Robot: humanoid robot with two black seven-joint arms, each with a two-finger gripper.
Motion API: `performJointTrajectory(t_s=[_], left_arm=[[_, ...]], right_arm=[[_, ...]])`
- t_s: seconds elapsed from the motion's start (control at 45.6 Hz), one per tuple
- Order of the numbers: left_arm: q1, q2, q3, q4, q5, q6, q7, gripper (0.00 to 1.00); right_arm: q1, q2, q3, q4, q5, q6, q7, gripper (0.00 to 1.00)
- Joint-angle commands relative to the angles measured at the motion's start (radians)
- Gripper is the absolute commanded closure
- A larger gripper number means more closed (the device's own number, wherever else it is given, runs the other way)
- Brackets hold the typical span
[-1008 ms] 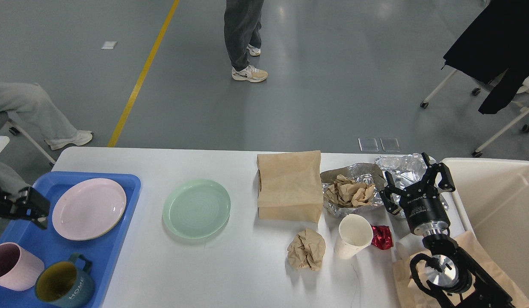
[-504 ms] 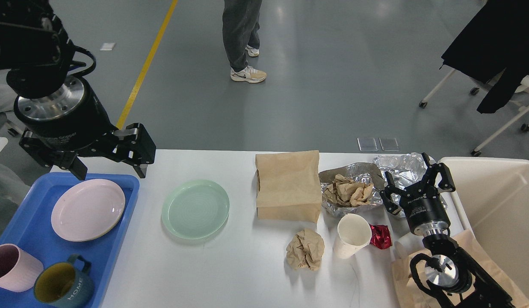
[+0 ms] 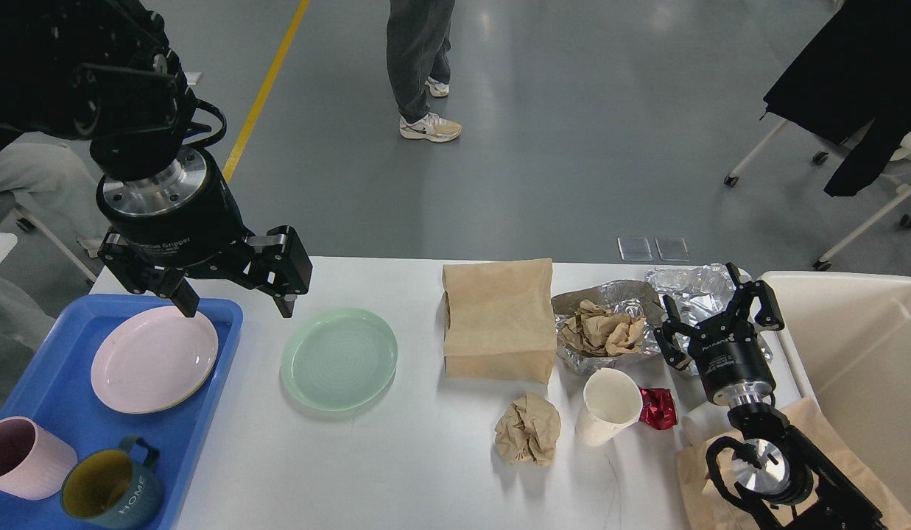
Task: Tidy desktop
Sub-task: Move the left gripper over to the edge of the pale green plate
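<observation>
Left gripper (image 3: 234, 294) wide open, empty, above desktop (image 3: 367, 456), right gripper (image 3: 716, 313) open, empty

Both arms are finished in black. The left gripper (image 3: 236, 300) is carried on a black drum marked with white lettering, topped by a silver flange ringed with screws, and a black cable is looped beside it. The right gripper (image 3: 716, 309) is built likewise, with a polished steel joint below.
</observation>
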Motion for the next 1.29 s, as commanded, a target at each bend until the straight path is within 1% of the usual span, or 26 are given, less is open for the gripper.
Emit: performJointTrajectory(t_s=[0.0,0.11,0.219,0.307,0.373,0.416,0.482,0.592,0.658,0.723,0.767,0.789,0.877,0.964,1.03,1.096,1.162,1.205,1.271], left_arm=[[0.014,-0.001,0.001,0.015,-0.002,0.001,0.004,0.07],[0.028,0.004,0.004,0.03,-0.004,0.001,0.006,0.07],[0.085,0.024,0.01,0.073,-0.005,0.001,0.009,0.07],[0.181,0.051,0.01,0.136,-0.007,0.003,0.009,0.07],[0.269,0.094,0.004,0.177,-0.025,0.006,0.01,0.07],[0.318,0.107,0.002,0.203,-0.054,0.014,0.018,0.07],[0.37,0.127,0.002,0.228,-0.124,0.044,0.041,0.07],[0.445,0.147,0.001,0.232,-0.29,0.099,0.088,0.07],[0.503,0.183,-0.008,0.237,-0.431,0.141,0.102,0.07],[0.588,0.214,-0.06,0.239,-0.54,0.213,0.105,0.07],[0.64,0.213,-0.105,0.248,-0.542,0.26,0.101,0.06],[0.657,0.216,-0.125,0.251,-0.537,0.276,0.096,0.06],[0.706,0.219,-0.142,0.249,-0.499,0.326,0.107,0.05],[0.758,0.24,-0.146,0.254,-0.461,0.353,0.09,0.05],[0.798,0.263,-0.153,0.26,-0.462,0.376,0.085,0.05],[0.839,0.295,-0.191,0.286,-0.471,0.386,0.09,0.05],[0.895,0.302,-0.251,0.332,-0.479,0.408,0.095,0.1],[0.925,0.302,-0.274,0.358,-0.479,0.445,0.096,0.14],[0.961,0.308,-0.292,0.378,-0.485,0.509,0.099,0.17]], right_arm=[[0.0,0.0,0.0,0.001,0.0,0.0,0.0,0.0],[0.0,0.0,0.0,0.001,0.0,0.0,0.0,0.0],[0.0,0.0,0.0,-0.001,0.0,0.0,0.0,0.0],[0.0,0.0,0.0,-0.001,0.0,0.0,0.0,0.0],[0.0,0.0,0.0,0.001,0.0,0.0,0.0,0.0],[0.0,0.0,0.0,0.001,0.0,0.0,0.0,0.0],[0.0,0.0,0.0,0.001,0.0,0.0,0.0,0.0],[0.0,0.0,0.0,0.001,0.0,0.0,0.0,0.0],[0.0,0.0,0.0,0.001,0.0,0.0,0.0,0.0],[0.0,0.0,0.0,0.001,0.0,0.0,0.0,0.0],[0.0,0.0,0.0,0.001,0.0,0.0,0.0,0.0],[0.0,0.0,0.0,0.001,0.0,0.0,0.0,0.0],[0.0,0.0,0.0,0.001,0.0,0.0,0.0,0.0],[0.0,0.0,0.0,0.001,0.0,0.0,0.0,0.0],[0.0,0.0,0.0,0.001,0.0,0.0,0.0,0.0],[0.0,0.0,0.0,0.001,0.0,0.0,0.0,0.0],[0.0,0.0,0.0,-0.001,0.0,0.0,0.0,0.0],[0.0,0.0,0.0,0.001,0.0,0.0,0.0,0.0],[0.0,0.0,0.0,0.001,0.0,0.0,0.0,0.0]])
